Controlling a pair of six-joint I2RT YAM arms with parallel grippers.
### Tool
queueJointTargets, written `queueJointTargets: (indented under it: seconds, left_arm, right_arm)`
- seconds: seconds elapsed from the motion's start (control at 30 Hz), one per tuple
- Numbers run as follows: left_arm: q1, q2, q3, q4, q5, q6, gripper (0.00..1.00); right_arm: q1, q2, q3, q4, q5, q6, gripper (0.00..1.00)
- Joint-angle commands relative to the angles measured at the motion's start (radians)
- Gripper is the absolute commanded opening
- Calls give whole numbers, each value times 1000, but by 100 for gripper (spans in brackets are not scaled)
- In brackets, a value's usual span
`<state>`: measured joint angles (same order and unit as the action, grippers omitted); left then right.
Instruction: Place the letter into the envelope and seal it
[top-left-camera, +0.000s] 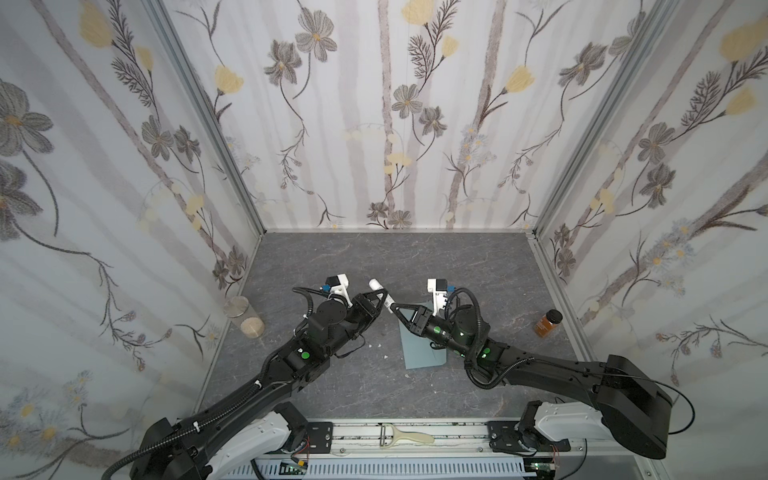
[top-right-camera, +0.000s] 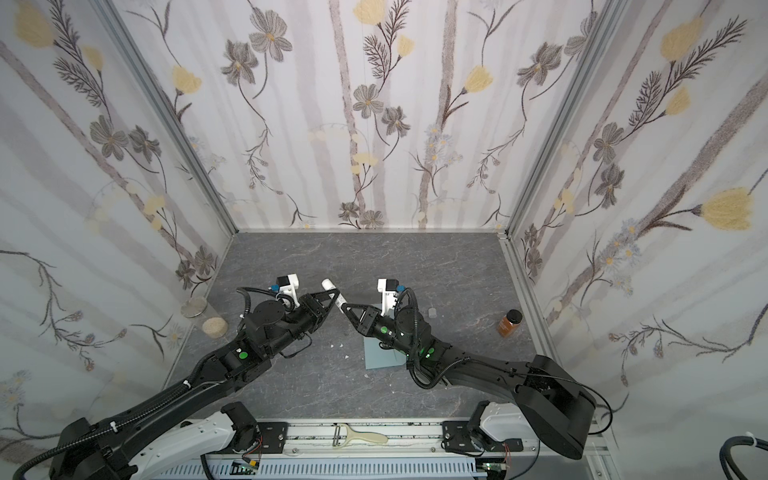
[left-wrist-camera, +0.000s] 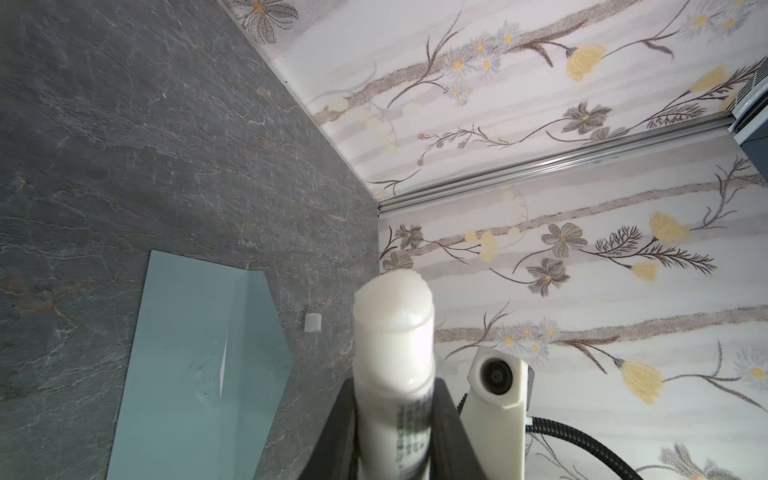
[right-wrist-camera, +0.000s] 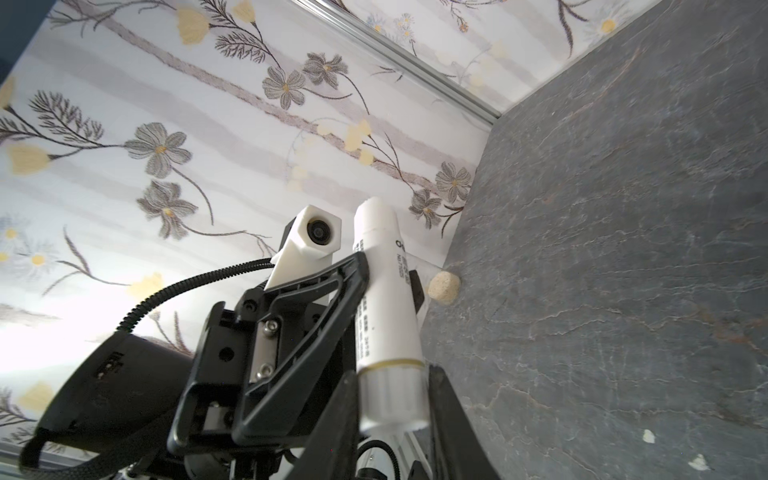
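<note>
floral-papered walls box in a grey stone-look bench (top-left-camera: 415, 257). mid-bench, both arms meet on one white glue stick (top-left-camera: 377, 286). left jaws are clenched round its body, seen close in the left wrist view (left-wrist-camera: 392, 353). right jaws sit either side of the twist base at its low end (right-wrist-camera: 390, 399) and look pinched onto it. the stick's cap (left-wrist-camera: 312, 323) lies loose on the bench, just beyond the envelope.

the envelope (top-left-camera: 419, 353) lies flat on the right-arm side, below the stick, partly under the right arm. its long axis runs near to far, with the pointed flap open along the right long side. the letter isn't visible as such. only a thin white sliver shows on the envelope face, so it's likely already inside, but can't tell.

key relation - the stick is tilted, with its bare glue end pointing up and away toward the back wall, off the flap. the flap lies down and to the right of the left jaws. the left arm carries the stick, so it probably does the gluing. the right arm hangs over the envelope and would need to clear first.

open room is plentiful behind and between the arms - a corked jar (top-left-camera: 245, 318) and an amber bottle (top-left-camera: 548, 322) stand well apart at the side walls.
</note>
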<state>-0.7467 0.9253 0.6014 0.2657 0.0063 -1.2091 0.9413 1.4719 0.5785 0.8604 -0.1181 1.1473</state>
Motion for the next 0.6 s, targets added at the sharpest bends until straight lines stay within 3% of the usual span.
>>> queueJointTargets:
  seconds: [0.0, 0.23, 0.57]
  left_arm:
    - [-11, -18, -6, 124, 74, -15, 0]
    - [-12, -41, -18, 133, 61, -12, 0]
    - [-15, -63, -32, 155, 59, -9, 0]
  right_arm:
    - [-10, 29, -12, 139, -26, 150, 27]
    - [-20, 65, -30, 224, -64, 256, 27]
    - [-27, 232, -90, 564, -104, 465, 27]
